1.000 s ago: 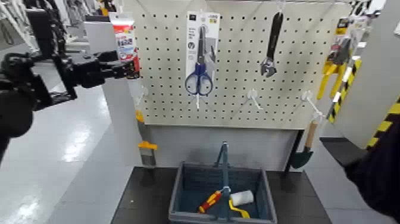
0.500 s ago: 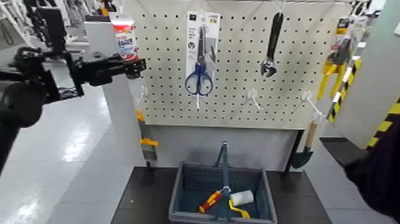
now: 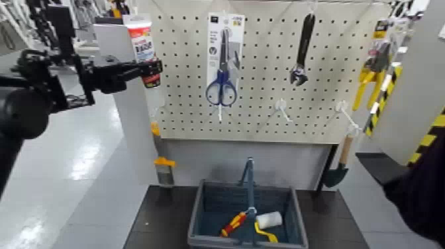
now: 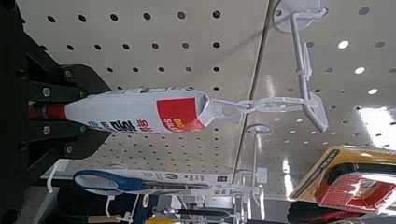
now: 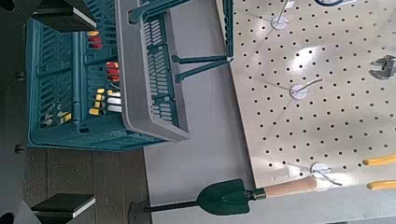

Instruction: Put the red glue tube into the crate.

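Glue tube (image 3: 142, 48) in L gripper (image 3: 157, 67), pegboard (image 3: 261, 99) adj., shiny floor (image 3: 85, 159)

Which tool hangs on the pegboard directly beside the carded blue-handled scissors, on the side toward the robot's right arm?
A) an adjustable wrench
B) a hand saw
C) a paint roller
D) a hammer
A: an adjustable wrench, with its dark handle up and its metal head down, hangs on the pegboard to the right of the scissors.
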Robot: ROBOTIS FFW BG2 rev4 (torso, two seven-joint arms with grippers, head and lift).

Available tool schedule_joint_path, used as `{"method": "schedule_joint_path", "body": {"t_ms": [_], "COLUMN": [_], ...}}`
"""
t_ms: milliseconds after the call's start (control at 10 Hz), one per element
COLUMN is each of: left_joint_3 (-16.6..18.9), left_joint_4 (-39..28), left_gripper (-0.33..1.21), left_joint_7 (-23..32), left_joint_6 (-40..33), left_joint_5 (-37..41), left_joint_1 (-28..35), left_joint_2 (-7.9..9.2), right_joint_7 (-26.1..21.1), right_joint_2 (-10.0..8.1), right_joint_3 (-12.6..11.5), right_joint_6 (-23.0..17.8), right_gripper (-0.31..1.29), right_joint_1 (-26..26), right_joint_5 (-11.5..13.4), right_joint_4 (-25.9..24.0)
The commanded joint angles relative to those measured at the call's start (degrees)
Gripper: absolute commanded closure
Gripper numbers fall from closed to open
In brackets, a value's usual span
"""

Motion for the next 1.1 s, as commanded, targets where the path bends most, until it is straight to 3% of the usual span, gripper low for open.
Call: {"method": "schedule_joint_path", "body": {"t_ms": [100, 700, 1100], "left_joint_3": [0.37, 0.46, -4.82], "left_joint_4": [-0.35, -7.30, -13.36], "left_gripper": [1.15, 1.16, 1.16], "left_joint_7": [0.00, 1.06, 5.01], "left_joint_6": [0.27, 2.82, 5.80], "left_joint_5": [0.00, 2.38, 7.30], "left_joint_1": [0.00, -0.53, -2.29], "left_joint_2": [0.09, -0.79, -1.32], "right_joint_7": [0.03, 0.03, 0.03], "right_joint_2": [8.00, 8.09, 8.09], "right_joint_3": [0.00, 0.17, 0.44], "right_joint_6": [-0.13, -0.13, -0.22], "right_gripper": [0.02, 0.02, 0.02], "right_joint_1": [0.07, 0.16, 0.25], "right_joint_5": [-0.04, -0.12, -0.30], "right_joint_4": [0.02, 0.10, 0.10]}}
